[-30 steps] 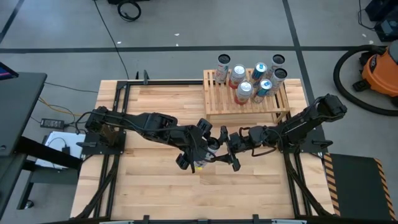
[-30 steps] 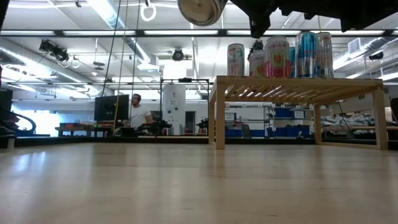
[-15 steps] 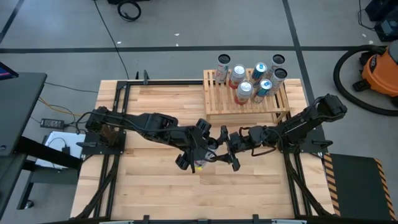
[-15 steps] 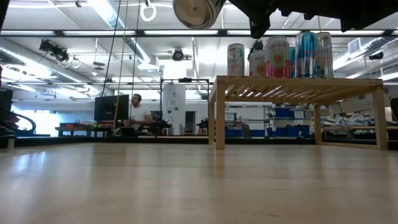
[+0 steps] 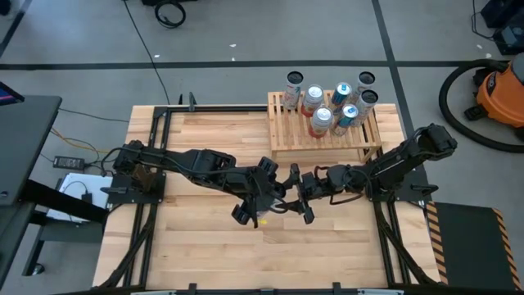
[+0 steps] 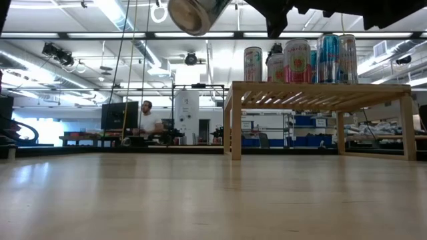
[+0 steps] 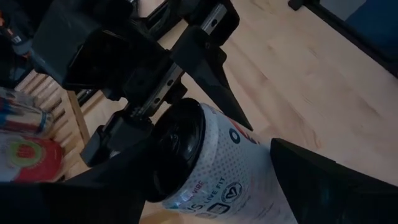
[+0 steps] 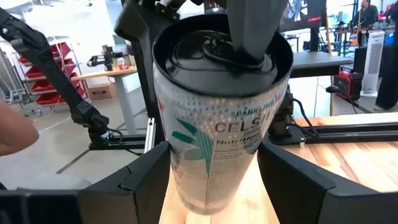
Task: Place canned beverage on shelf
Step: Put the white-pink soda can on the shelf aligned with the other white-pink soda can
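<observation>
Between the two dark fingers of the right gripper (image 8: 214,180) a white cylindrical aluminium can printed with teal dots and lettering (image 8: 214,124) is clasped around its body, its dark lid (image 8: 221,50) turned toward the wrist. The same can (image 7: 214,168) is seen between the fingers of the left gripper (image 7: 205,186), whose jaws are placed around the smooth wall near the dark end; both grippers are thus at one can, apparently for a hand-over, though which gripper carries the weight cannot be made out. In the high view the left gripper (image 5: 260,199) and the right gripper (image 5: 304,197) are met just beside each other, with the can (image 5: 281,197) between them, held clear above the pale butcher-block table top (image 5: 205,246). From table height only the can's round, dull metal base (image 6: 189,13) is shown, raised well above the wood grain. Beyond the fingers, well apart from the held can, stands the low rack of light-wood slats (image 5: 323,131), rectangular and open-topped on square legs (image 6: 235,127). On it a group of upright cans in red, white and blue (image 5: 327,105) has already been set, their silver lids catching the light. The held can is judged still to be carried across and stood on a free part of the slats.
</observation>
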Available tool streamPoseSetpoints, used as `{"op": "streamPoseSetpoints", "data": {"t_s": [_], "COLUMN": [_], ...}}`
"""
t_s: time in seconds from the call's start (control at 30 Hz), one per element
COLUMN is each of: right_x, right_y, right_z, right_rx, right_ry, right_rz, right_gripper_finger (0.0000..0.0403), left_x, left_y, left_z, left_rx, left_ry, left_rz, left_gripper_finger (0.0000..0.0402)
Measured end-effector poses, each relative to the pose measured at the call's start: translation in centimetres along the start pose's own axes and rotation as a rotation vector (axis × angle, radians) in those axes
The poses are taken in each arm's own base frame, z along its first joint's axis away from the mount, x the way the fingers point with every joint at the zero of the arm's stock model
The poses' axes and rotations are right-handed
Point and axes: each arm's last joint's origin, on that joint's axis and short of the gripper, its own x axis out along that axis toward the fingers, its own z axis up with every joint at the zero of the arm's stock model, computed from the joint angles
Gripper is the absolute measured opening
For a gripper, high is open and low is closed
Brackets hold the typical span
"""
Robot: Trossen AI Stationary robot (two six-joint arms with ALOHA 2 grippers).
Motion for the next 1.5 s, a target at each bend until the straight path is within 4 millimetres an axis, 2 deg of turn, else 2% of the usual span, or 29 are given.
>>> {"op": "streamPoseSetpoints", "data": {"t_s": [0.27, 1.27, 1.5], "right_x": [0.63, 0.66, 0.66], "right_y": [0.18, 0.39, 0.39], "right_z": [0.75, 1.05, 1.07], "right_rx": [-0.024, -0.044, -0.044], "right_ry": [0.017, -0.01, -0.013], "right_rz": [-0.005, 0.006, 0.005], "right_gripper_finger": [0.0244, 0.0244, 0.0244], "left_x": [0.0, 0.55, 0.54], "left_y": [-0.01, -0.4, -0.46], "left_z": [-0.02, -0.02, -0.17], "left_rx": [-0.035, -0.053, -0.051], "left_ry": [0.002, 0.019, 0.033], "left_rz": [-0.002, -0.022, -0.031], "left_gripper_finger": [0.0316, 0.0315, 0.0295]}}
